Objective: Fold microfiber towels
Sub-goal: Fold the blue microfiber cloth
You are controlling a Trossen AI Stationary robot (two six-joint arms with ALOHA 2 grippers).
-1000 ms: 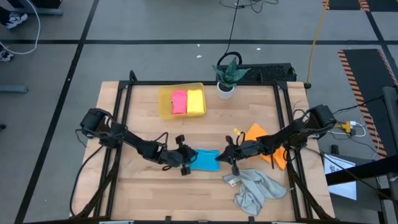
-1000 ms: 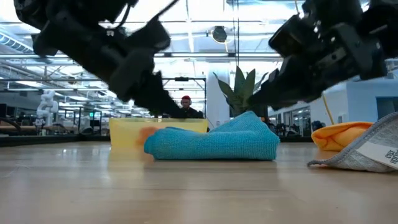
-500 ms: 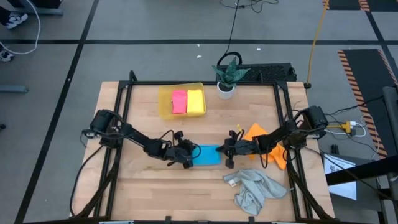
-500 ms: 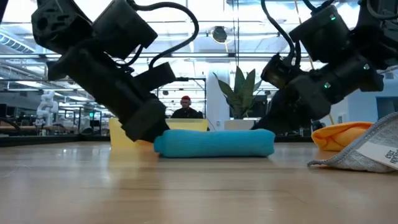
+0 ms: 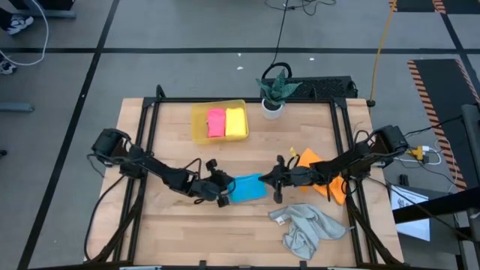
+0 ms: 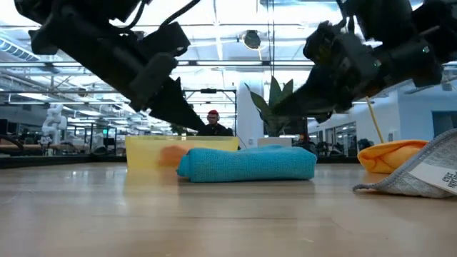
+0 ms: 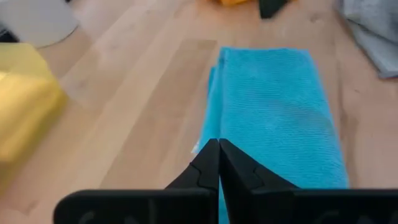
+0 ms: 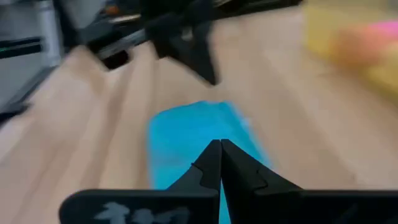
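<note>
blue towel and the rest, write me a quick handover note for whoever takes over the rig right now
Left gripper: shut, empty, raised at the blue towel's left end.
Right gripper: shut, empty, raised at its right end.
Blue towel: folded, lying flat mid-table.
Pink towel and yellow towel: folded, side by side in the yellow tray.
Orange towel: right side, partly under the right arm, not neatly folded.
Grey towel: crumpled near the front right.
Left to do: fold orange and grey; the blue probably goes to the tray.

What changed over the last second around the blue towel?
Both shut grippers, left and right, pressed down at the ends of the blue towel, flattening it, then lifted clear; neither holds it. It now lies folded and flatter. The tray, orange towel and grey towel stayed put.
</note>
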